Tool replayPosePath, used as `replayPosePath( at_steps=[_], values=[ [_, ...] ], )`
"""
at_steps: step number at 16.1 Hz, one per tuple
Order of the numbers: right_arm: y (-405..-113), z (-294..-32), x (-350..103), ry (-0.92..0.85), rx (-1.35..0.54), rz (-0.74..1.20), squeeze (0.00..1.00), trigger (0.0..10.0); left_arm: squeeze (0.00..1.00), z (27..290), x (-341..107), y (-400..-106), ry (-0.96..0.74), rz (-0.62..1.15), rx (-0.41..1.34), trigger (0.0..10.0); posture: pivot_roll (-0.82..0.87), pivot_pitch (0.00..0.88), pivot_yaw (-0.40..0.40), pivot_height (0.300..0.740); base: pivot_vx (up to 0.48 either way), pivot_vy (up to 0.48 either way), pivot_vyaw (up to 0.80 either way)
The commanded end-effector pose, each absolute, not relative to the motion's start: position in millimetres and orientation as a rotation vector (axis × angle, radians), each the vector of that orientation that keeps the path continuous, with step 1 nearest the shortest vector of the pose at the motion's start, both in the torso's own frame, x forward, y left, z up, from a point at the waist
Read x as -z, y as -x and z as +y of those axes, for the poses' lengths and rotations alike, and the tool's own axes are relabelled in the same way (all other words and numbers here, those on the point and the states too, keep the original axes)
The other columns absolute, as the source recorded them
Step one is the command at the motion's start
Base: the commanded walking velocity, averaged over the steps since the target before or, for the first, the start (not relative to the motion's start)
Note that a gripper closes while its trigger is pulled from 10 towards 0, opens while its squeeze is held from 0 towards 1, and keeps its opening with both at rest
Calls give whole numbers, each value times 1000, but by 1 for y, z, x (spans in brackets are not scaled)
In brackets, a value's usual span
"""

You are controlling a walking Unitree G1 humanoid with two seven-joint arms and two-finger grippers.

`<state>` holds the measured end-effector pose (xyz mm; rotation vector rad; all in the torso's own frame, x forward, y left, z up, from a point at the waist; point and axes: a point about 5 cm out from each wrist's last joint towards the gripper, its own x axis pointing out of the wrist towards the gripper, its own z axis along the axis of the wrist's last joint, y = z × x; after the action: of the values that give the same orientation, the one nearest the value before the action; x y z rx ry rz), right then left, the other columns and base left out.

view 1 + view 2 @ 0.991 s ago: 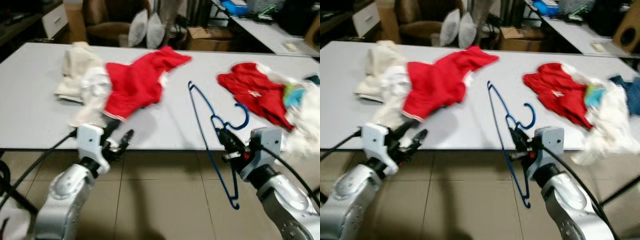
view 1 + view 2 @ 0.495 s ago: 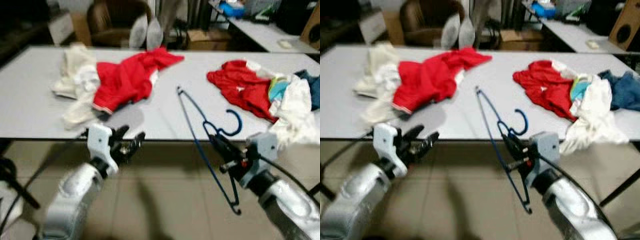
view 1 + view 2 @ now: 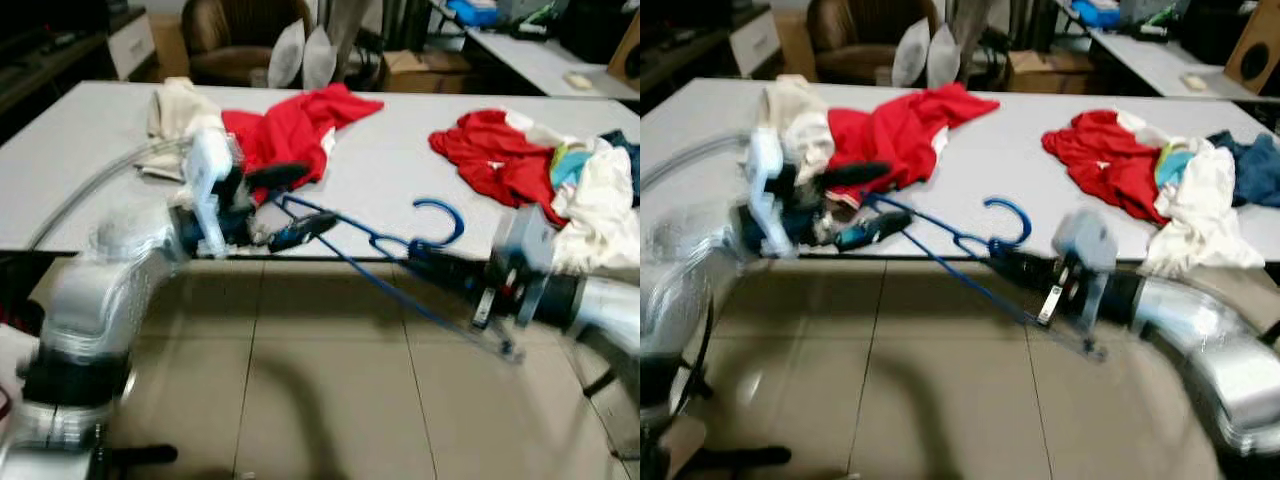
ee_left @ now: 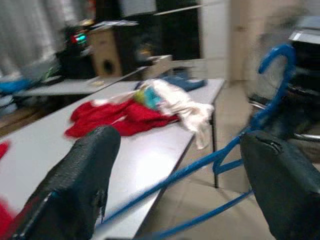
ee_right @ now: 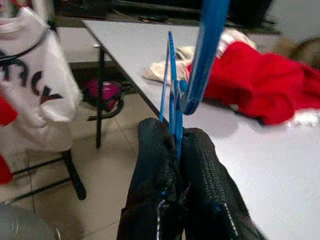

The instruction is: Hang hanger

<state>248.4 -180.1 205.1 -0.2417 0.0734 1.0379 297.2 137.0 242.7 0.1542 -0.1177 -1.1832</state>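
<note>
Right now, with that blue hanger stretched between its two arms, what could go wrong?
The right gripper pinches only the thin wire neck of the blue hanger, so it might twist or slip out. The left gripper is open around the hanger's far end; closing while things are moving, it might miss. That end also sits close to the red shirt and could snag it.

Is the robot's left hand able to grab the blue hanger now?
Probably yes. The left gripper is open at the table edge, and the blue hanger runs between its fingers. The right gripper holds the hanger's neck clamped, so the frame is held out with nothing in the way.
</note>
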Motion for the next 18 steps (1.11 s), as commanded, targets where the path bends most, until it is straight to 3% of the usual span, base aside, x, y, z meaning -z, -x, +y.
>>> replayPosePath(
  at_steps=[1, 2, 7, 8, 9, 14, 18],
  values=[
    [-253, -180, -214, 285, -1126, 52, 0, 10000, 796, 132, -240, -305, -232, -53, 1255, 10000, -136, 0, -11, 740, 0, 0, 0],
    [-254, -179, -217, 313, -1161, 49, 0, 10000, 0, 130, -241, -308, -264, -41, 1281, 10000, -148, 0, -2, 740, 0, 0, 0],
    [-258, -177, -225, 431, -1287, 68, 0, 10000, 0, 115, -234, -313, -326, 62, 1474, 10000, -151, 0, 5, 740, 0, 0, 0],
    [-259, -176, -225, 454, -1303, 66, 0, 10000, 0, 114, -231, -315, -351, 61, 1470, 588, -142, 0, 5, 740, 0, 0, 0],
    [-261, -175, -224, 475, -1311, 60, 0, 10000, 0, 116, -230, -317, -354, 71, 1468, 0, -139, 0, 2, 740, 0, 0, 0],
    [-266, -165, -222, 545, -1339, 42, 0, 10000, 0, 116, -223, -322, -357, 143, 1462, 0, -147, 0, 35, 740, 0, 0, 0],
    [-271, -164, -226, 570, -1337, 21, 0, 10000, 0, 111, -220, -322, -461, 157, 1459, 0, -144, 0, 41, 740, 0, 0, 0]
  ],
)
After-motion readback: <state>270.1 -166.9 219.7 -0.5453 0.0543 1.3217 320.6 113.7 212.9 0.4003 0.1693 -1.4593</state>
